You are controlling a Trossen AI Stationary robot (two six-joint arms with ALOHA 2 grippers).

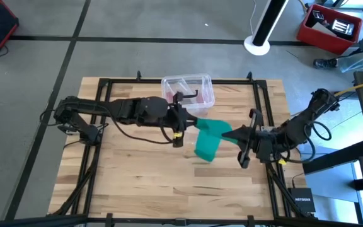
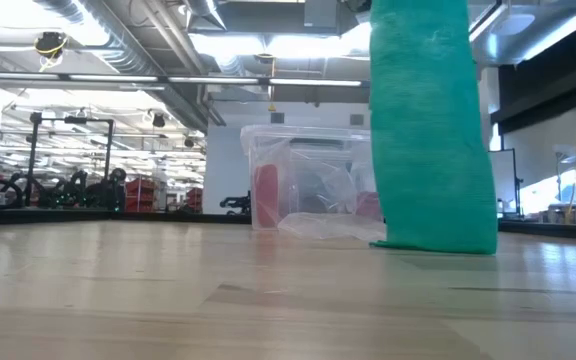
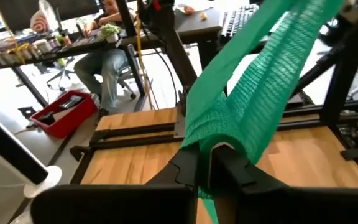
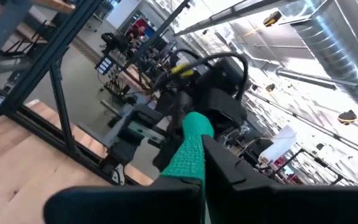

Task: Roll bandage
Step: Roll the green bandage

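Over the middle of the counter (image 1: 137, 183) both hands are clamped on the bandage (image 1: 210, 139), one at each end. The left hand (image 1: 188, 120) comes in from the left side and its fingers (image 3: 238, 171) are pinched tight on the green fabric, which curls up right where they bite and then runs off in a taut band toward the other arm. The right hand (image 1: 235, 134) reaches in from the right edge and is closed on the far end too; from its own camera you can see the strip squeezed against one dark finger (image 4: 229, 165), stretching away to the left hand further off.

The bandage itself is teal-green, a loose open weave, curled into just a small roll at the left fingers right now. Between the two hands it's held up off the counter, and a wide flap hangs down from the span, with its bottom edge resting on the wood. From counter level it looks like a tall green curtain standing in front of the clear box (image 2: 303, 180).

That box sits toward the back of the counter, just behind the left hand, with something pinkish inside. Behind the right side of the counter a person (image 3: 107, 46) is sitting at a desk, and a red bin (image 3: 64, 112) is on the floor near them.
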